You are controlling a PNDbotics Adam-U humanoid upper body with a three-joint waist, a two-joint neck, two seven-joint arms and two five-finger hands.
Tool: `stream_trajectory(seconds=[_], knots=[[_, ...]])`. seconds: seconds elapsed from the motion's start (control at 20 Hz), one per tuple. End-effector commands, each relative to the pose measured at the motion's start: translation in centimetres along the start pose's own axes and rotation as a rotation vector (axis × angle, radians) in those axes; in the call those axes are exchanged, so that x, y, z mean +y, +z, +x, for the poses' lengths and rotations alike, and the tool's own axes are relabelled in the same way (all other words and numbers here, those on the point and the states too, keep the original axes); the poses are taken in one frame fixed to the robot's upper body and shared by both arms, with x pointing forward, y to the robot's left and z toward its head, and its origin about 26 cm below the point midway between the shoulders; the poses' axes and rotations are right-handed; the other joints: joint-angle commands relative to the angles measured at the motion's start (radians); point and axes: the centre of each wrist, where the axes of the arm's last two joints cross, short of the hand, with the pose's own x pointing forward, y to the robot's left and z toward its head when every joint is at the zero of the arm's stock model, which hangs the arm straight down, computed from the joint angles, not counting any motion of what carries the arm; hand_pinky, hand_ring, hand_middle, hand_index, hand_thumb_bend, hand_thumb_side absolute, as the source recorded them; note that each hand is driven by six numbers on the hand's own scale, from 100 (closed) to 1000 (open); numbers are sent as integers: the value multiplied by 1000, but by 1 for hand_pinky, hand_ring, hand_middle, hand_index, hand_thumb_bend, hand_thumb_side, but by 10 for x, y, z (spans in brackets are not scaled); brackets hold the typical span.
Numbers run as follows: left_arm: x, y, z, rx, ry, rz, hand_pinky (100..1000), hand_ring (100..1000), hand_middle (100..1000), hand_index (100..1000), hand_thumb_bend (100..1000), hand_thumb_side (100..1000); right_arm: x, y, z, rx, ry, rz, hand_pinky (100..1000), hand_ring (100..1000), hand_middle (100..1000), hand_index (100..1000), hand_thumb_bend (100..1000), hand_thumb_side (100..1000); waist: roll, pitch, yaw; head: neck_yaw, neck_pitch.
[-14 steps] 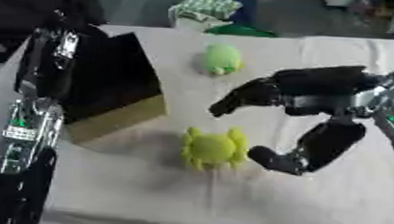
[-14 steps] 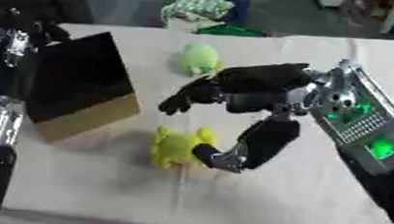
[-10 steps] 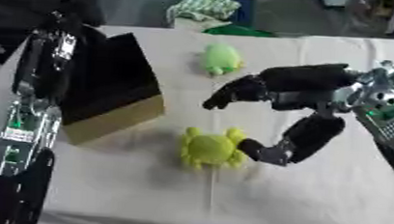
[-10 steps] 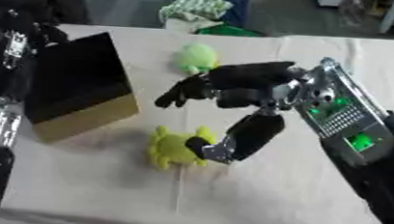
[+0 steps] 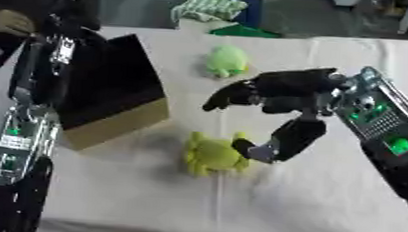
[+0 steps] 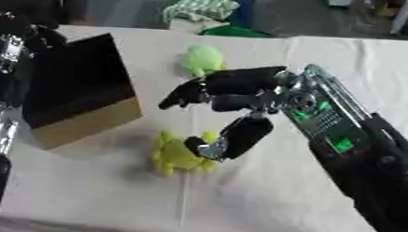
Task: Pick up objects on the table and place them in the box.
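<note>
A yellow-green plush toy (image 5: 212, 154) lies on the white tablecloth near the middle. My right hand (image 5: 279, 89) hangs over it, open, fingers stretched left above the toy and thumb (image 5: 276, 142) reaching down above its right side. A second, paler green plush (image 5: 225, 60) lies farther back. The black box (image 5: 112, 90) with a tan lower side stands at the left, tilted. My left arm (image 5: 28, 109) runs along the box's left side; its hand is hidden up by the box's far corner.
A green-and-white checked cloth (image 5: 206, 6) lies beyond the table's far edge. A person's hand (image 5: 9, 21) shows at the upper left. Bare tablecloth (image 5: 308, 208) stretches across the front and right.
My right hand has moved left and down toward the yellow-green plush; the thumb is now above its side. The plush and box have stayed put.
</note>
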Motion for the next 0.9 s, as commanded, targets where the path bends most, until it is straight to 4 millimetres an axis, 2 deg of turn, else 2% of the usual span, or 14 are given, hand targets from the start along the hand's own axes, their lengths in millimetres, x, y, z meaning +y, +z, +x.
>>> stream_trajectory(seconds=[0.05, 0.45, 0.5, 0.9], knots=[[0, -5, 6, -24, -6, -15, 609, 572, 588, 812, 211, 628, -2, -7, -4, 27, 71, 34, 890, 888, 944, 1000, 100, 624, 0, -10, 6, -7, 4], [-1, -6, 6, -26, -1, -17, 608, 568, 587, 812, 211, 628, 28, -21, -33, 123, 87, 85, 887, 887, 946, 1000, 100, 659, 3, -5, 23, -12, 2], [-1, -6, 6, -26, -1, -17, 608, 567, 587, 812, 212, 628, 31, -22, -35, 128, 88, 88, 885, 886, 948, 1000, 100, 690, 4, -5, 24, -12, 2], [-1, -6, 6, -25, -1, -14, 608, 565, 587, 812, 211, 629, 57, -31, -47, 167, 102, 149, 881, 885, 948, 1000, 100, 746, 5, -2, 23, -7, 6]])
